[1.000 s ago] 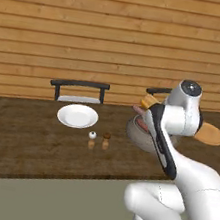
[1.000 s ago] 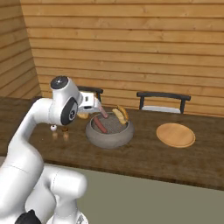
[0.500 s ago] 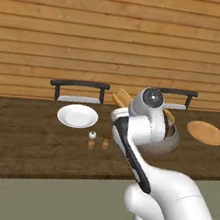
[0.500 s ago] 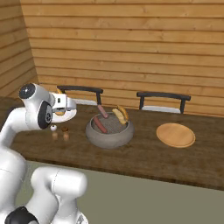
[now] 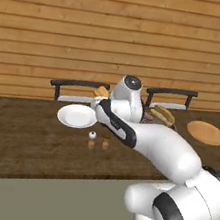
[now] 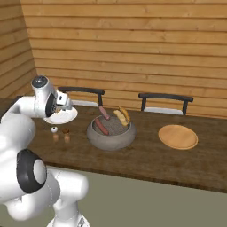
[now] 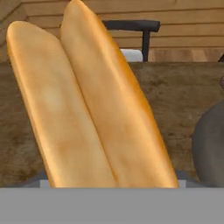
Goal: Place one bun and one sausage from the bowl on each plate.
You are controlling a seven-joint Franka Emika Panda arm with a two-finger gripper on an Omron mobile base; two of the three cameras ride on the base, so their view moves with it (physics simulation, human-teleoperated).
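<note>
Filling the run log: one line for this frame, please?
phase: carrying | pincer: shut on bun | position: near white plate | bowl: one bun, two sausages | wooden plate: bare

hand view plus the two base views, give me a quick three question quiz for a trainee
1. True or false: the gripper holds a bun.
2. What lies in the bowl? A) two sausages and one bun B) two buns only C) nothing
3. Fill in: the wooden plate carries ____.

Key: 1 true. 2 A: two sausages and a bun. 3 nothing; the white plate has no food lying on it either.
</note>
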